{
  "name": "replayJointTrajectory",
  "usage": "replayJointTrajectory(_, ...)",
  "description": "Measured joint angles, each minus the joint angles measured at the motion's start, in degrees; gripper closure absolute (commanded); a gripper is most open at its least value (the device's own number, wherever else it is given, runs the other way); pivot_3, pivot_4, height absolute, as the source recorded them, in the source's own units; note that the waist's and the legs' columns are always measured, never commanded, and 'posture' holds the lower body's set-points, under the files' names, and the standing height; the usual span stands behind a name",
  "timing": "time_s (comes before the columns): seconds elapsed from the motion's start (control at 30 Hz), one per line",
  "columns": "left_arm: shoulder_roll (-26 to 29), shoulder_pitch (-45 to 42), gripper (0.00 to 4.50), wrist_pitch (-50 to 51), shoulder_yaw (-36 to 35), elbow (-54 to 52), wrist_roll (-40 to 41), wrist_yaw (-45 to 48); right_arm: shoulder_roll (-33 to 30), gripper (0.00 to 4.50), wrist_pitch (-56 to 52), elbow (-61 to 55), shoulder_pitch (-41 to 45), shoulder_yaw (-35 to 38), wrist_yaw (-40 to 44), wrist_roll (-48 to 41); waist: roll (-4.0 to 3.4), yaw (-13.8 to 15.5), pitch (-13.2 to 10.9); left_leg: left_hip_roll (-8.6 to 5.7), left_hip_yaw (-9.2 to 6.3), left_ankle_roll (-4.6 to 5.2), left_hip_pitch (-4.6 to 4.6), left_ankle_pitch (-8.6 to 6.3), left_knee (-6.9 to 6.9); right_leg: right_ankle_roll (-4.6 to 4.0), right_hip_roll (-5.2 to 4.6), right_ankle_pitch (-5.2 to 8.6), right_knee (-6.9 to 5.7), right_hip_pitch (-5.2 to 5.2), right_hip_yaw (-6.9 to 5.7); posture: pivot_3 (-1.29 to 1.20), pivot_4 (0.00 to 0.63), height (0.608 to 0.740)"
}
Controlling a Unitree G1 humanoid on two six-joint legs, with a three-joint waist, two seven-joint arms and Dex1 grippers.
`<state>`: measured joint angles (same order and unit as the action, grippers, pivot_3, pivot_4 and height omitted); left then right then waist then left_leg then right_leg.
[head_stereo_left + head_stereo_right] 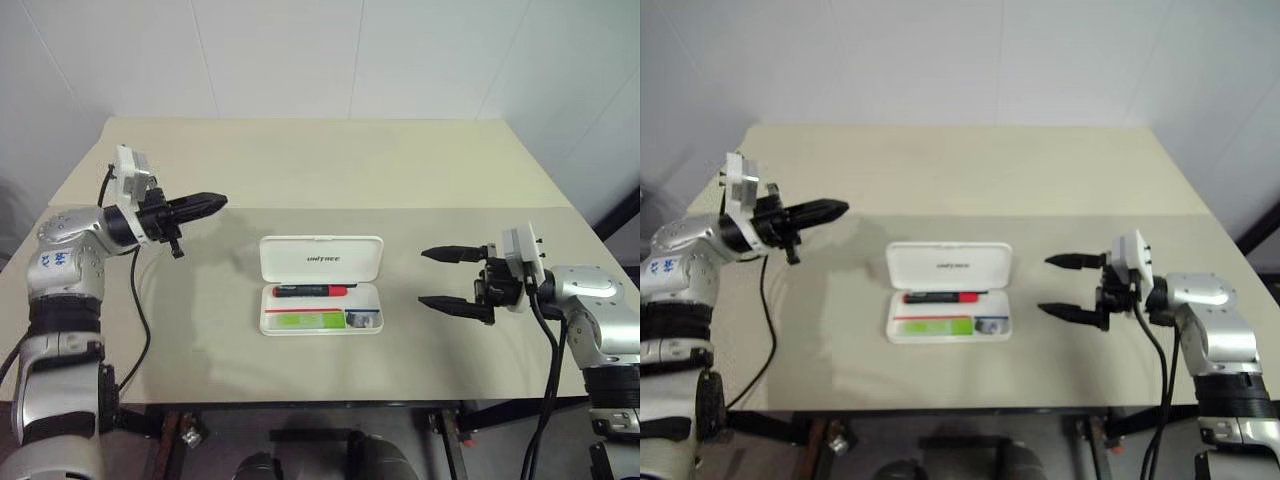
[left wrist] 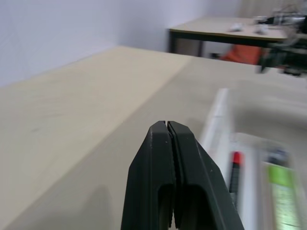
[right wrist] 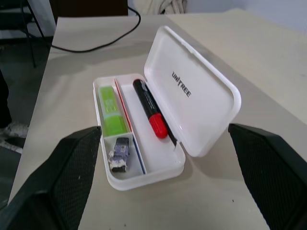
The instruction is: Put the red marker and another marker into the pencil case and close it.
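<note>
Off to the left of the case, the left gripper (image 1: 218,202) is seen hovering with its fingers pressed together on nothing, pointing toward the middle. Just right of it and lower, the pencil case (image 1: 320,258) lies open, lid tipped back. The red marker (image 1: 310,291) is already lying in the compartment nearer the lid, the green marker (image 1: 308,320) in the front one beside a small dark object (image 3: 119,154). Only closing is judged left: the lid should be pushed forward from behind, evenly. Further right, the right gripper (image 1: 452,279) is held wide apart, empty, facing the case. Nothing is seen blocking the lid.
</note>
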<state>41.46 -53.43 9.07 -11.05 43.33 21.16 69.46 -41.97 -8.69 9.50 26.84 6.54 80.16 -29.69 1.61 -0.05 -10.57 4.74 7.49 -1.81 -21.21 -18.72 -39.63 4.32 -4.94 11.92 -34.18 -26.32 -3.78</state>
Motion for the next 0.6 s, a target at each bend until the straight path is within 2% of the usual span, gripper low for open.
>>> replayJointTrajectory(0.07,-0.22,-3.88,4.47,-1.94,1.06,8.69,-3.33,-2.75,0.17,0.0,0.01,0.0,0.08,-0.03,-0.02,0.1,0.0,0.01,0.0,0.0,0.01,0.0,-0.01,0.0,0.01,0.01,0.0,-0.01,0.01,0.0,0.0,0.0,0.15,0.74)
replayJointTrajectory(0.17,-1.62,-8.39,4.47,0.56,1.48,18.28,-4.32,0.96,0.25,0.0,0.04,0.2,0.26,-0.03,0.09,0.19,0.0,0.03,0.0,0.0,0.05,0.01,-0.05,-0.02,0.05,0.03,0.01,-0.02,0.11,-0.01,-0.02,0.0,0.15,0.74)
replayJointTrajectory(0.37,-5.69,-11.71,4.47,-0.97,3.01,26.75,-7.41,3.46,1.3,0.0,0.33,3.66,3.46,0.06,2.45,-0.94,0.0,-0.06,0.0,0.0,0.09,0.03,-0.09,-0.05,0.08,0.06,0.01,-0.03,0.19,-0.04,-0.03,0.0,0.15,0.74)
replayJointTrajectory(0.6,-8.12,-13.86,4.47,-2.1,4.23,29.07,-10.23,8.25,1.59,0.0,0.07,6.66,5.72,0.61,6.09,-3.51,0.01,-0.16,0.0,0.01,0.13,0.01,-0.07,-0.05,0.08,0.06,0.0,-0.03,0.17,-0.05,-0.02,0.0,0.15,0.74)
